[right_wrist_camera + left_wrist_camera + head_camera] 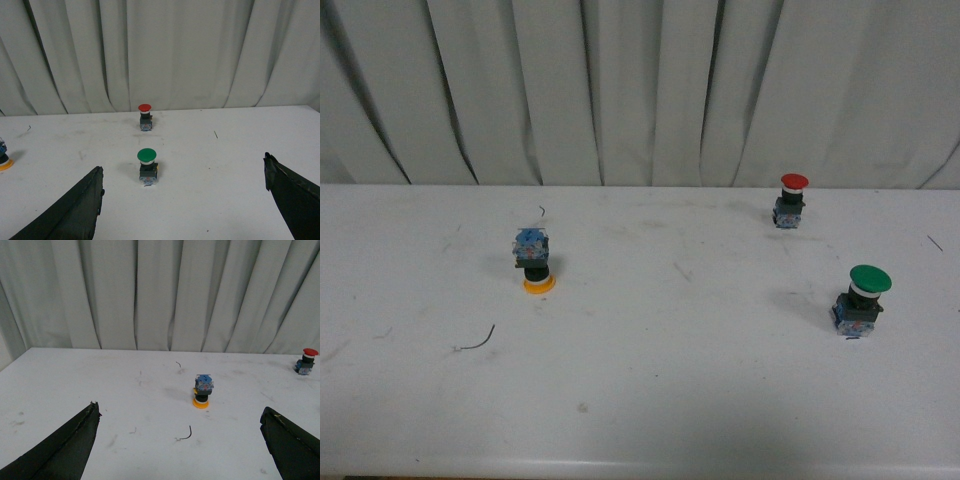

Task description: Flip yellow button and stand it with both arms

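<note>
The yellow button (pixel 533 262) was seen cap-down at ten o'clock on the table (pixel 720 400), well ahead of the left gripper (pixel 179 409), its jaws spread; the right gripper (pixel 183 164) was held spread too.

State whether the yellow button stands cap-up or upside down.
Upside down: the yellow button rests on its yellow cap, blue-grey base on top.

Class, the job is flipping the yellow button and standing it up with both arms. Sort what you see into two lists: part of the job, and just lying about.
Part of the job: yellow button, now cap-down; left pincer, open; right pincer, open.

Just lying about: red button; green button; dark wire scrap.
</note>
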